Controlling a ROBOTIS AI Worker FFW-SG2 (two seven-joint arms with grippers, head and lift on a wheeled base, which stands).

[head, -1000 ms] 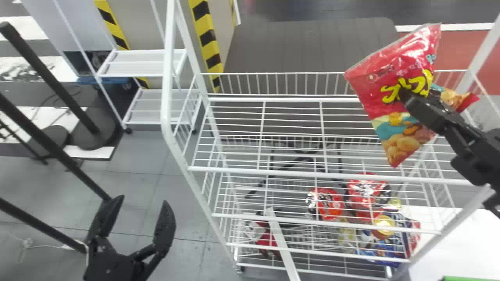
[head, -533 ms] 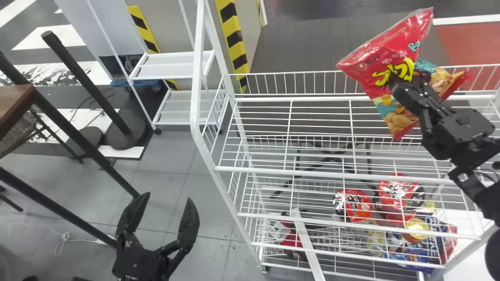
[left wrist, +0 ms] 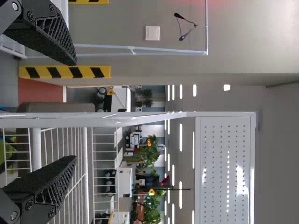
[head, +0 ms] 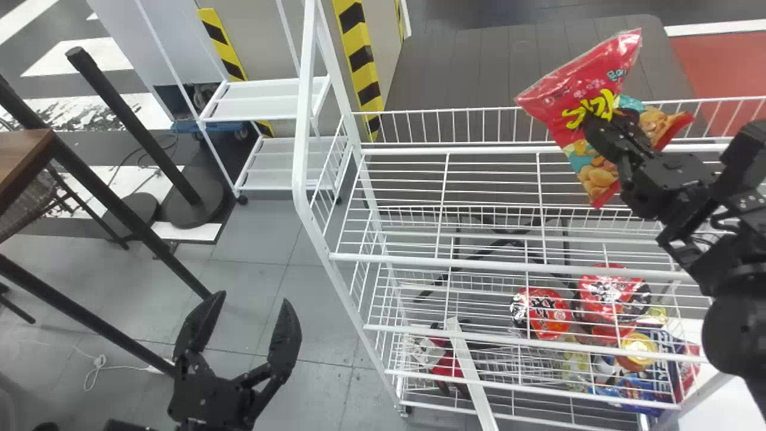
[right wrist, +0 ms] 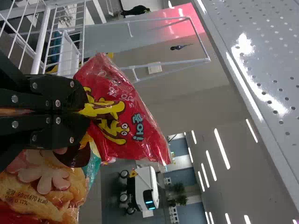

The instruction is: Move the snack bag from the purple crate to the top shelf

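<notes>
In the head view my right gripper (head: pixel 604 129) is shut on the red snack bag (head: pixel 583 99), holding it over the right part of the rack's top shelf (head: pixel 491 179). The right wrist view shows the right gripper (right wrist: pixel 81 112) pinching the middle of the snack bag (right wrist: pixel 128 112), its printed front creased around the fingers. My left gripper (head: pixel 248 335) is parked at the lower left of the head view, left of the rack, with its fingers spread and nothing between them. In the left wrist view the left gripper (left wrist: pixel 74 109) stands open beside the rack's white frame.
Red packages (head: pixel 541 312) and other snacks lie on lower rack levels. The rack's white post (head: pixel 302 131) rises between the left gripper and the shelf. Black poles (head: pixel 134 126) and a small white cart (head: pixel 263 99) stand at the left.
The rack has shifted rightward in the head view. The right gripper and snack bag have moved left over the shelf, and more of the right arm now shows. The left gripper remains open.
</notes>
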